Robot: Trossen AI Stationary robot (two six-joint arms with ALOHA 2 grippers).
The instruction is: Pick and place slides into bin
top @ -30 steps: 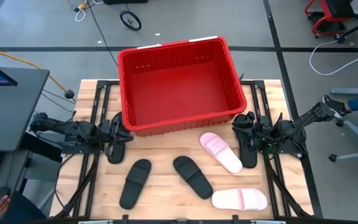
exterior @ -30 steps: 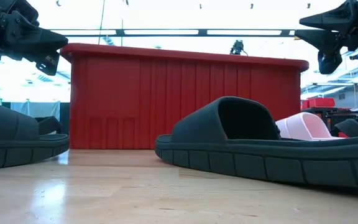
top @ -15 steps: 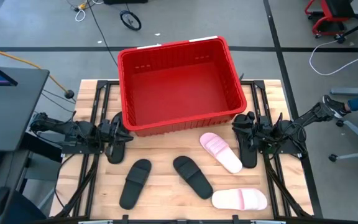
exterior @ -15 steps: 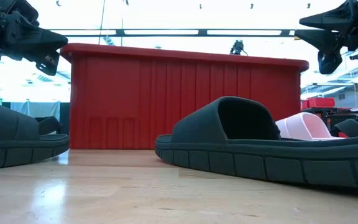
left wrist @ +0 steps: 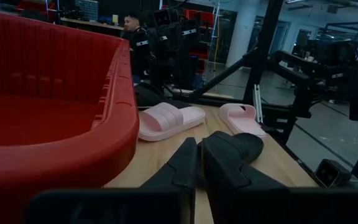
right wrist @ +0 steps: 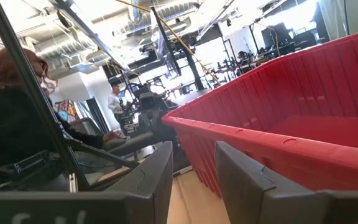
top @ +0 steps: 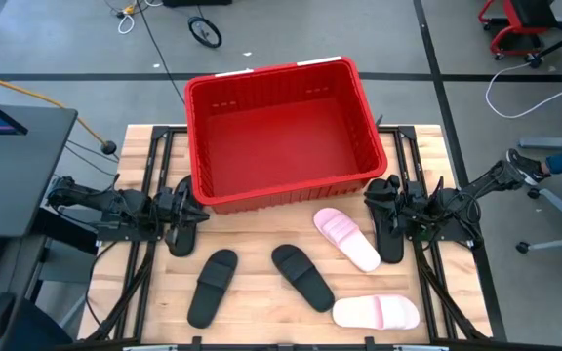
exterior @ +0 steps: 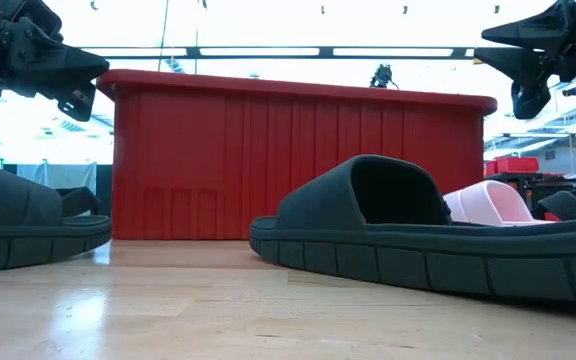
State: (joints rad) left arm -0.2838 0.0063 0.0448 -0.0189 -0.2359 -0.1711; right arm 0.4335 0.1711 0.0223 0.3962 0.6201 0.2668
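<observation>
While both arms wait at the bench [top: 261,292] edges, left gripper [top: 185,209] reads clenched, right gripper [top: 383,200] slightly parted, both empty. Red bin [top: 281,132] sits between them. Slides lie just in front: black [top: 212,287], black [top: 302,277], pink [top: 346,238], pink [top: 377,312].

A person's hand has left the high view's lower-left corner.

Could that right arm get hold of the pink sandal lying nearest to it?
Probably yes. The right hand hovers at the red plastic crate's corner, and the pale pink slip-on sandal lies on open wood beside it, with nothing on top or between them.
</observation>
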